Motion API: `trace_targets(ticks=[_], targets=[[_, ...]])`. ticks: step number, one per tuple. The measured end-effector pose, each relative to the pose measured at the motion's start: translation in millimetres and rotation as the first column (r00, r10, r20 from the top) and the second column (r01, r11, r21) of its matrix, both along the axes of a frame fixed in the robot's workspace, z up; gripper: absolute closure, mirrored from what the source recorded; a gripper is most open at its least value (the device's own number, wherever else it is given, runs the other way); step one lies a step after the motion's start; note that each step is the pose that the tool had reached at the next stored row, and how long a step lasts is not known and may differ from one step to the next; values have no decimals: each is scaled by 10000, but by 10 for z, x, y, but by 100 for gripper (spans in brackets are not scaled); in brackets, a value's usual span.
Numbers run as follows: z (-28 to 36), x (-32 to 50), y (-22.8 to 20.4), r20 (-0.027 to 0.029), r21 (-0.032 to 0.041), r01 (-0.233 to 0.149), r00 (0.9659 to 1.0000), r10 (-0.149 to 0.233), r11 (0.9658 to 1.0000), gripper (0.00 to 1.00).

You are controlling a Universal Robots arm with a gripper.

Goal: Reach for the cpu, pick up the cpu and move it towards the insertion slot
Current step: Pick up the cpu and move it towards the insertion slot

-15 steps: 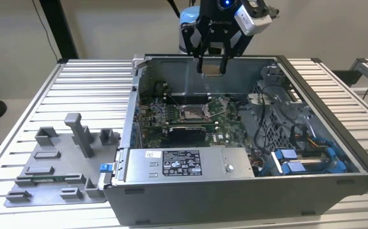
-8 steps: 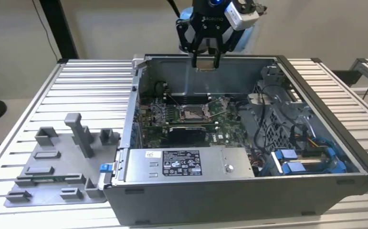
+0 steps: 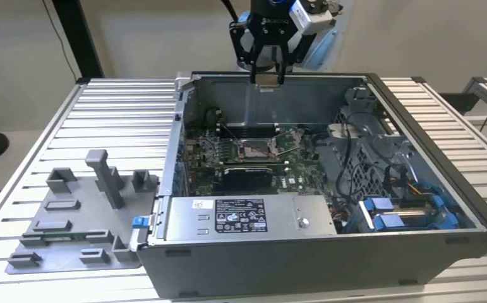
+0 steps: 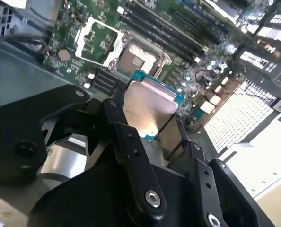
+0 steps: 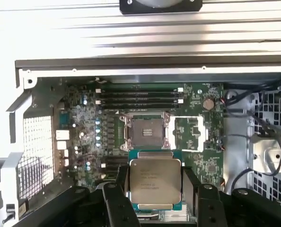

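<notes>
My gripper point(image 3: 266, 77) hangs above the far wall of the open computer case point(image 3: 412, 252), shut on the cpu point(image 3: 266, 80). In both wrist views the cpu point(image 5: 154, 182) point(image 4: 149, 108) is a flat square chip with a pale silver top, clamped by its edges between the black fingers point(image 5: 116, 194). The insertion slot point(image 3: 253, 149) lies on the green motherboard inside the case, below and in front of the gripper. Its metal frame is swung open, showing the grey centre point(image 5: 146, 133) point(image 4: 136, 60). The cpu is well above the slot and not touching it.
A grey tray point(image 3: 24, 262) with upright plastic blocks sits on the slatted table at the exterior view's left. Inside the case are a power supply point(image 3: 243, 214), loose cables point(image 3: 353, 158) and blue drive brackets point(image 3: 403, 211). The case walls surround the board.
</notes>
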State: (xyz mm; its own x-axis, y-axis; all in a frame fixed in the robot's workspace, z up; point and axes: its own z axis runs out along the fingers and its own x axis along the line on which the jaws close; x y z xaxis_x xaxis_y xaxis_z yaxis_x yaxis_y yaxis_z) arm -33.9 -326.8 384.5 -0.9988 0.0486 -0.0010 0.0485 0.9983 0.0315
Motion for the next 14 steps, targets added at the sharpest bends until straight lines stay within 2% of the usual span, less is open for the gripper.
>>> trace_targets(ticks=[4, 6, 14], targets=[[-17, -5, 95, 0, 0, -1, 10000, 1, 10000, 100], [-20, -6, 125, 0, 0, 0, 10000, 0, 10000, 100], [-20, -9, 133, 0, 0, 0, 10000, 0, 10000, 100]])
